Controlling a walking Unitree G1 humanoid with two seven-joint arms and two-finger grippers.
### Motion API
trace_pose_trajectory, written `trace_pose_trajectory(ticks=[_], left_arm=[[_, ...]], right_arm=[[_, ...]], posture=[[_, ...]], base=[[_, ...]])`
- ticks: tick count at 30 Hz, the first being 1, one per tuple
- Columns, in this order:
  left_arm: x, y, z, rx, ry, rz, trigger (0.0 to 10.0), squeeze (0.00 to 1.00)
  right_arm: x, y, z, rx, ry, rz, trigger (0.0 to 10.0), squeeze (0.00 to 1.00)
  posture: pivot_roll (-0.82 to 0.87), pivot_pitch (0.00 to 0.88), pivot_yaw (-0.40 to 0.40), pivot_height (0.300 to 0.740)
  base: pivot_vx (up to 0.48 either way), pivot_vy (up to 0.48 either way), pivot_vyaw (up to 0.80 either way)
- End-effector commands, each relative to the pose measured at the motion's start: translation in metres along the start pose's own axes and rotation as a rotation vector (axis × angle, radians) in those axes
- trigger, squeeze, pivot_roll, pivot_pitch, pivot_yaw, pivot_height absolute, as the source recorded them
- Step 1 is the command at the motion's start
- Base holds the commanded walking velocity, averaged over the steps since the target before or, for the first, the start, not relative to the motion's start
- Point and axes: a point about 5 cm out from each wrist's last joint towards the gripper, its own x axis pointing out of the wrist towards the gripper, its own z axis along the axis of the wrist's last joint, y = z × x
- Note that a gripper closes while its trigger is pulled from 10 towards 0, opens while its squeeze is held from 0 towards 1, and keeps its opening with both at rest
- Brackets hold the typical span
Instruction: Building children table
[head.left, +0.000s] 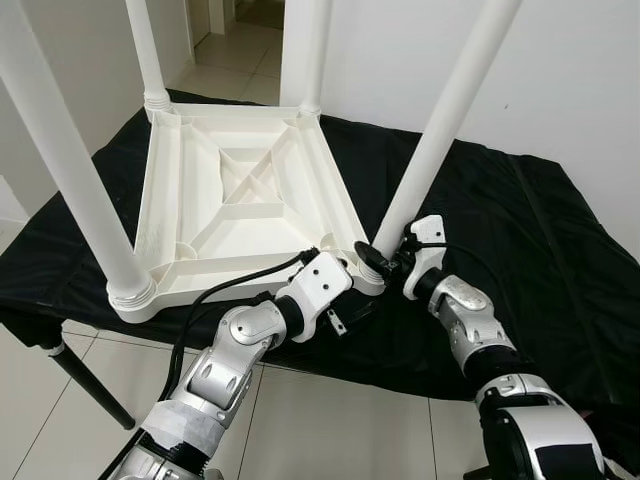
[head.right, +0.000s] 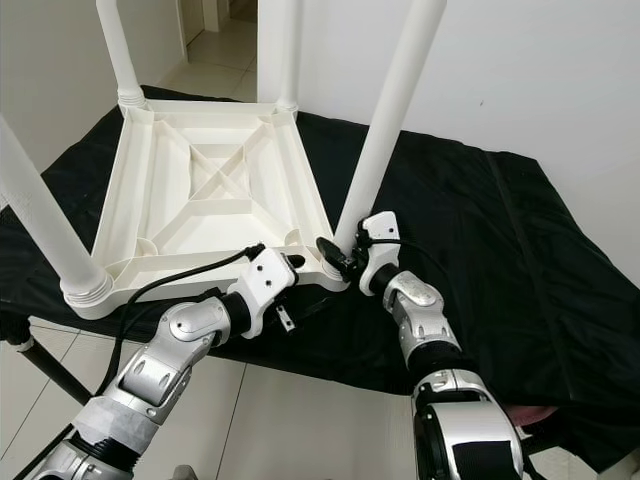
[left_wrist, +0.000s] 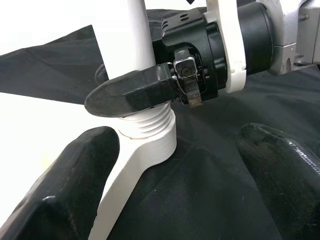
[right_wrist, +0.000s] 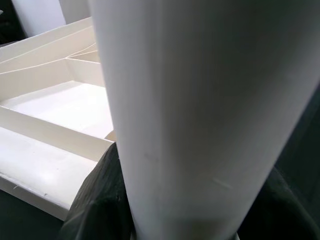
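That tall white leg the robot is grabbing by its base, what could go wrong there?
The right claw grips the leg low at its threaded base, so the long top could lean and cross-thread. The tabletop lies on loose black cloth and may slide; the open left claw only flanks its corner.

A black cloth (head.left: 520, 230) covers the work table, rumpled into soft folds and hanging over the near edge. Under the left corner a black leg (head.left: 90, 385) slants down to the floor (head.left: 330, 420), which is laid with pale glossy tiles. Behind stands a plain white wall (head.left: 560, 70). At the top, an open doorway (head.left: 245, 35) shows more tiled floor beyond.
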Motion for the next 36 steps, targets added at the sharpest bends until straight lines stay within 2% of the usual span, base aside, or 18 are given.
trace_pose_trajectory(ticks=[1, 2, 4, 5, 7, 9, 11, 16, 17, 21, 29, 30, 36], left_arm=[[0.002, 0.002, 0.001, -0.003, -0.01, 0.02, 10.0, 0.0], [0.002, 0.002, 0.001, -0.003, -0.01, 0.02, 10.0, 0.0], [0.002, 0.004, 0.001, -0.008, -0.01, 0.03, 10.0, 0.0], [0.002, 0.004, 0.001, -0.008, -0.01, 0.03, 10.0, 0.0], [0.001, 0.004, 0.0, -0.011, -0.01, 0.038, 10.0, 0.0], [0.001, 0.004, 0.0, -0.011, -0.01, 0.038, 10.0, 0.0], [0.001, 0.004, 0.0, -0.016, -0.012, 0.042, 10.0, 0.0], [0.001, 0.004, 0.0, -0.016, -0.012, 0.041, 10.0, 0.0], [0.001, 0.004, 0.0, -0.016, -0.012, 0.042, 10.0, 0.0], [0.001, 0.003, 0.0, -0.019, -0.013, 0.043, 10.0, 0.0], [0.001, 0.003, -0.001, -0.026, -0.01, 0.042, 10.0, 0.0], [0.001, 0.003, -0.001, -0.027, -0.01, 0.044, 10.0, 0.0], [0.0, 0.005, -0.001, -0.028, -0.01, 0.054, 10.0, 0.0]], right_arm=[[-0.004, 0.001, -0.011, 0.017, 0.041, -0.045, 10.0, 0.0], [-0.004, 0.001, -0.011, 0.017, 0.041, -0.045, 10.0, 0.0], [-0.001, 0.008, -0.007, 0.057, 0.005, -0.171, 10.0, 0.0], [-0.001, 0.008, -0.007, 0.057, 0.005, -0.171, 10.0, 0.0], [-0.003, 0.015, -0.009, 0.074, 0.005, -0.34, 10.0, 0.0], [-0.003, 0.015, -0.009, 0.074, 0.005, -0.34, 10.0, 0.0], [-0.009, 0.019, -0.015, 0.067, 0.028, -0.534, 10.0, 0.0], [-0.011, 0.02, -0.015, 0.057, 0.031, -0.562, 10.0, 0.0], [-0.013, 0.025, -0.016, 0.063, 0.023, -0.61, 10.0, 0.0], [-0.017, 0.032, -0.014, 0.071, 0.0, -0.661, 10.0, 0.0], [-0.022, 0.036, -0.007, 0.056, -0.017, -0.677, 10.0, 0.01], [-0.022, 0.036, -0.005, 0.05, -0.021, -0.682, 10.0, 1.0], [-0.023, 0.033, 0.004, 0.051, -0.059, -0.675, 10.0, 1.0]], posture=[[-0.01, 0.0, -0.07, 0.74], [-0.01, 0.0, -0.07, 0.74], [-0.01, 0.0, -0.08, 0.74], [-0.01, 0.0, -0.08, 0.74], [-0.01, 0.0, -0.09, 0.74], [-0.01, 0.0, -0.09, 0.74], [-0.01, 0.0, -0.093, 0.74], [-0.01, 0.0, -0.093, 0.74], [0.0, 0.0, -0.095, 0.74], [-0.01, 0.0, -0.092, 0.74], [-0.01, 0.0, -0.095, 0.74], [-0.01, 0.0, -0.096, 0.74], [-0.01, 0.0, -0.104, 0.74]], base=[[0.0, 0.0, 0.0], [0.0, 0.0, 0.0], [0.0, 0.0, 0.0], [0.0, 0.0, 0.0], [0.0, 0.0, 0.0], [0.0, 0.0, 0.0], [0.0, 0.0, 0.0], [0.0, 0.0, 0.0], [0.0, 0.0, 0.0], [0.0, 0.0, 0.0], [0.0, 0.0, 0.0], [0.0, 0.0, 0.0], [0.0, 0.0, 0.0]])
